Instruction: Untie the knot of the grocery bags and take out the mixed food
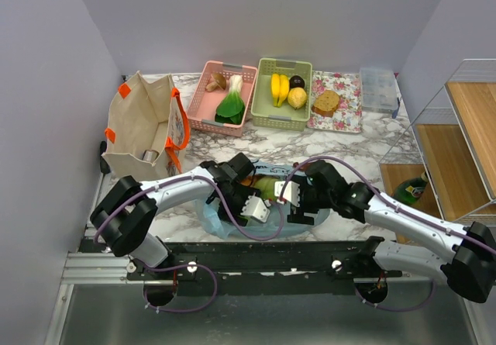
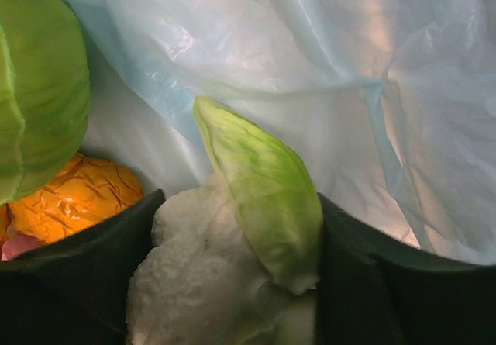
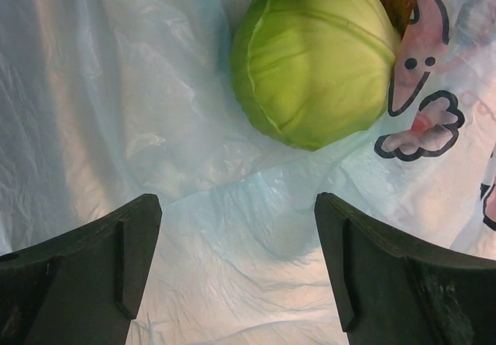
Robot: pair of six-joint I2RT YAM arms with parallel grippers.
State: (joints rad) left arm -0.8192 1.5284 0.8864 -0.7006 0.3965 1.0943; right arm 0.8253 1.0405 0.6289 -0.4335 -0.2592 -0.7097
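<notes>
Inside the blue bag [image 3: 93, 97], a white vegetable [image 2: 194, 283] is clamped between the jaws of the left gripper [image 2: 239, 225], the cabbage [image 2: 39, 89] lying at its ten o'clock, while the right gripper [image 3: 236, 209] is held apart above the plastic, the cabbage at its one o'clock.

I'm finding no readable words or numbers; the plastic bag [image 3: 232, 229] is showing only a cartoon print [image 3: 422, 89].
</notes>
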